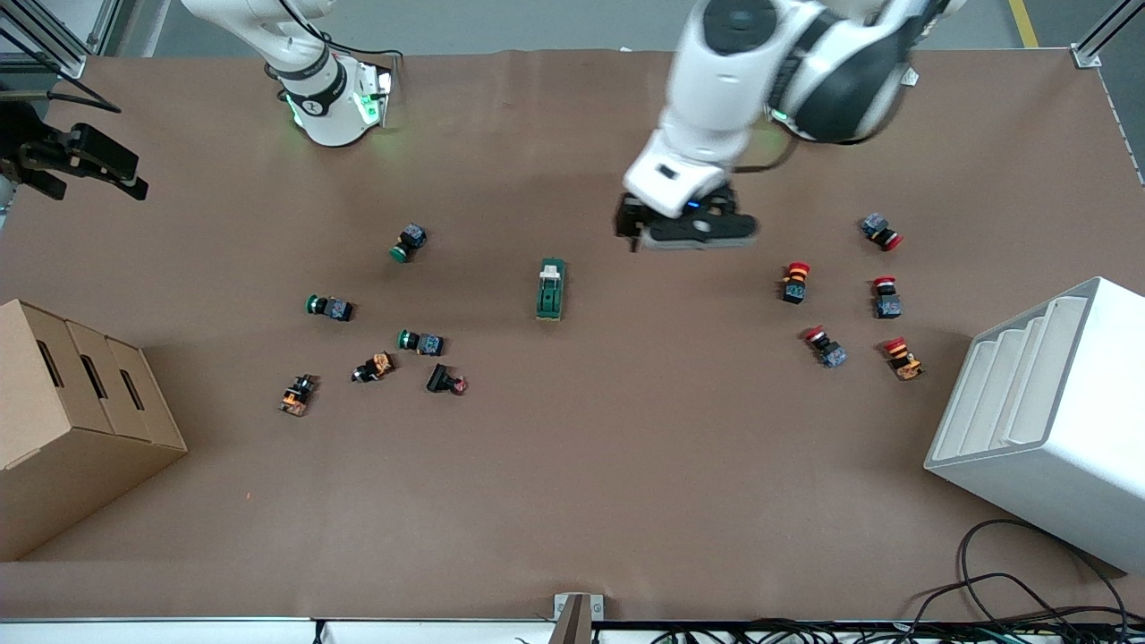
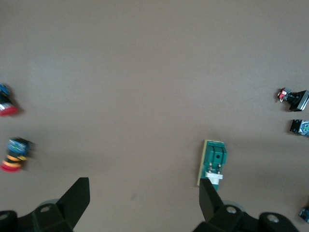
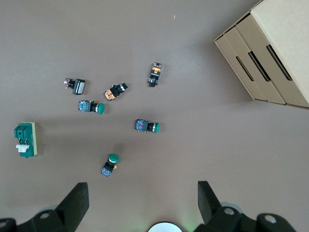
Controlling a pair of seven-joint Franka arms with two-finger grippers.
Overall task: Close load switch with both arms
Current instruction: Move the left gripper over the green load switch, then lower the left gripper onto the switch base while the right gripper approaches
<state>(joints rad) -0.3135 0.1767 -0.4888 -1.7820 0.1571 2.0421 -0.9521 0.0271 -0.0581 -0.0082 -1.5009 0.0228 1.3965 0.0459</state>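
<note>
The load switch (image 1: 551, 289) lies flat at mid-table, a dark-green block whose white lever end points toward the robots' bases. My left gripper (image 1: 687, 228) hangs over bare table beside it, toward the left arm's end. In the left wrist view the left gripper (image 2: 144, 186) is open and empty, and the load switch (image 2: 214, 162) lies just off one fingertip (image 2: 206, 191), outside the gap. My right gripper (image 3: 142, 191) is open and empty, held high over the table near its own base. From there the load switch (image 3: 25, 140) shows far off to one side.
Several green and dark push-buttons (image 1: 420, 342) lie toward the right arm's end, and several red ones (image 1: 795, 281) toward the left arm's end. A cardboard box (image 1: 80, 420) and a white slotted rack (image 1: 1047, 420) stand at the table's two ends.
</note>
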